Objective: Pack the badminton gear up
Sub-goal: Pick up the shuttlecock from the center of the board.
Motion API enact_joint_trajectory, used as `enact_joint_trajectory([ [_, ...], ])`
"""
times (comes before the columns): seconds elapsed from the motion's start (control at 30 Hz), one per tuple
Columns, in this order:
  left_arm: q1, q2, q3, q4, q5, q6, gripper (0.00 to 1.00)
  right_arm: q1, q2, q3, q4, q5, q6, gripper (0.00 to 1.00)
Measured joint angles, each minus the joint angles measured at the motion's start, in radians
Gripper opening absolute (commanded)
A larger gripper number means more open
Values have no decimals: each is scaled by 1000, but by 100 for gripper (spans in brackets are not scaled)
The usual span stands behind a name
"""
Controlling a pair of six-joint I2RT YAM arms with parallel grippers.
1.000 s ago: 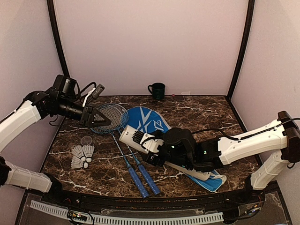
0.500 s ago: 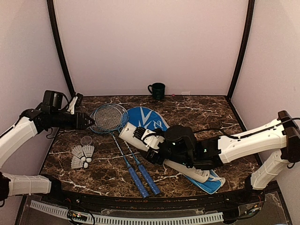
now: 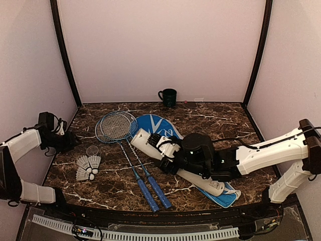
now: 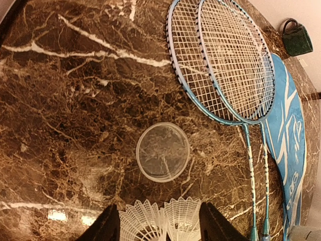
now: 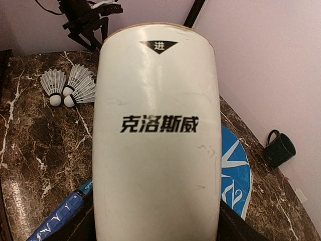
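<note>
Top external view: nothing looks packed yet. The two blue-handled rackets (image 3: 116, 127) lie side by side on the bare desk (image 3: 210, 120), heads toward the far left corner and handles toward the near edge. The blue racket cover (image 3: 160, 128) lies flat just beside them to the right, with nothing visibly inside it. Three white feather shuttlecocks (image 3: 88, 167) sit in a cluster near the left edge, and a round clear lid (image 3: 92, 150), probably the tube's cap, lies just beyond them. The right tool (image 3: 161, 154) is clamped on the long white tube (image 3: 143, 142), which lies slantwise over the cover with one end pointing toward the left edge; whether it is lifted off the cover I cannot tell. The left tool (image 3: 67, 142) hangs at the left edge, its fingers apart and holding nothing; in the left wrist view the shuttlecocks show between the fingertips. A dark green mug (image 3: 168, 96) stands at the far edge. Left to do, as I judge it: shuttlecocks into the tube, lid on, rackets into the cover.
</note>
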Motion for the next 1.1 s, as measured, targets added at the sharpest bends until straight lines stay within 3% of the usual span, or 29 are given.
enact_joint_trajectory([
  [0.4,2,152,-12,16,70,-9,47,-29,-31,-29,34,-11,14,72],
  [0.9,2,132,-13,-61,96,-61,46,-40,-31,-31,40,-43,14,72],
  [1.1,1,137,-13,-90,103,-66,38,-43,-31,-31,41,-45,14,71],
])
